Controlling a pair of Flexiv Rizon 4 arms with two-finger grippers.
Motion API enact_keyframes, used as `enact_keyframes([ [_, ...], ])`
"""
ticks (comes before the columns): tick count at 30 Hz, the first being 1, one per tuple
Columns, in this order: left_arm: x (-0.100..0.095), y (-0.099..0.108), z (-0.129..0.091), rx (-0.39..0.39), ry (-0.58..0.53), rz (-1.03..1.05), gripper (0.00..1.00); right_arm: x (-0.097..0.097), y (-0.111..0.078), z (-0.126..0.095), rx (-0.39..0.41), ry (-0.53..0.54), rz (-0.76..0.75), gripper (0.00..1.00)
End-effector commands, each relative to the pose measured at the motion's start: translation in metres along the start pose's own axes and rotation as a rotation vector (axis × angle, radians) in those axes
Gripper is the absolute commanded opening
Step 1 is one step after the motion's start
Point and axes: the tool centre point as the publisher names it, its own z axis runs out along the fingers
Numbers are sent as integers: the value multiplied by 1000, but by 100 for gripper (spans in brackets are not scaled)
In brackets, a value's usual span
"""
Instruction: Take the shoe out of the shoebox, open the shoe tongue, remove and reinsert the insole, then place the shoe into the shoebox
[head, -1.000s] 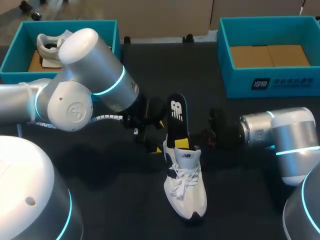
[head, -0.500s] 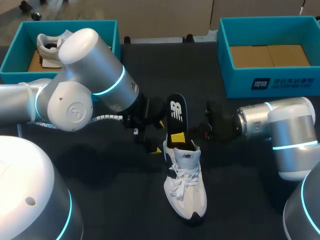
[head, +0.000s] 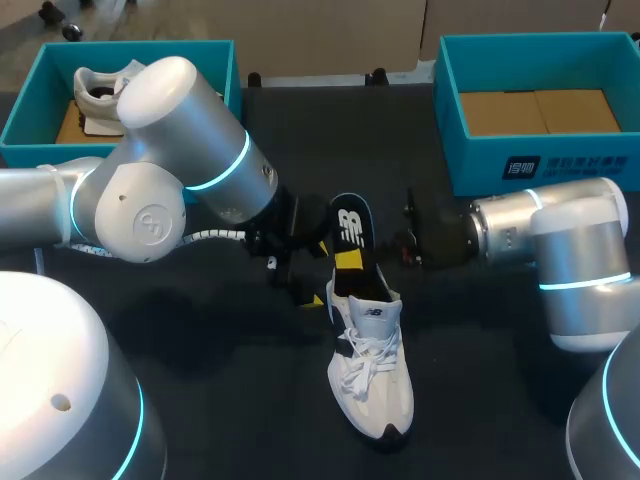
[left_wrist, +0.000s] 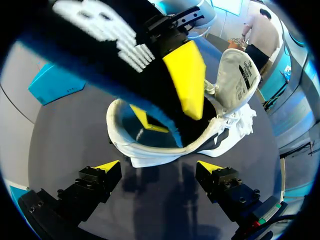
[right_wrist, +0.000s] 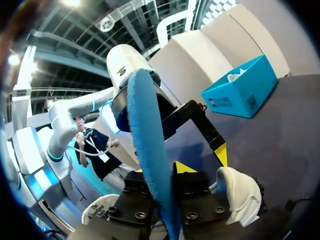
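- Step in hand: the insole work. The insole (head: 349, 232) stands tilted out of the heel opening of the shoe (head: 372, 375), with its lower end inside. I cannot tell whether it is coming out or going back in.
- Next move, as I judge it: keep the pinch firm and guide the insole along the shoe's length. The heel may need steadying so the shoe does not drag.
- The right arm (head: 560, 250) comes in level from the shoe's right. The right fingers (right_wrist: 186, 168) are closed on the insole from both faces, just above the opening.
- The left arm (head: 180, 150) reaches in from the shoe's left. The left fingers (left_wrist: 107, 165) are spread wide and hold nothing, low over the desk (head: 230, 400) with the heel just ahead of them.
- The shoe sits upright on the desk with its tongue (left_wrist: 239, 75) lifted. It is well apart from the shoebox (head: 540, 168), which lies beyond it to the right.
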Motion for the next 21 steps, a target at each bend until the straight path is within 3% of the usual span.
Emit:
enact_keyframes([
  [1,0,0,1,2,0,1,100,-9,-5,-2,-9,20,17,0],
  [11,0,0,1,2,0,1,100,-22,-30,-10,-61,19,106,0],
  [21,0,0,1,2,0,1,100,-17,-48,-4,-67,-31,204,0],
])
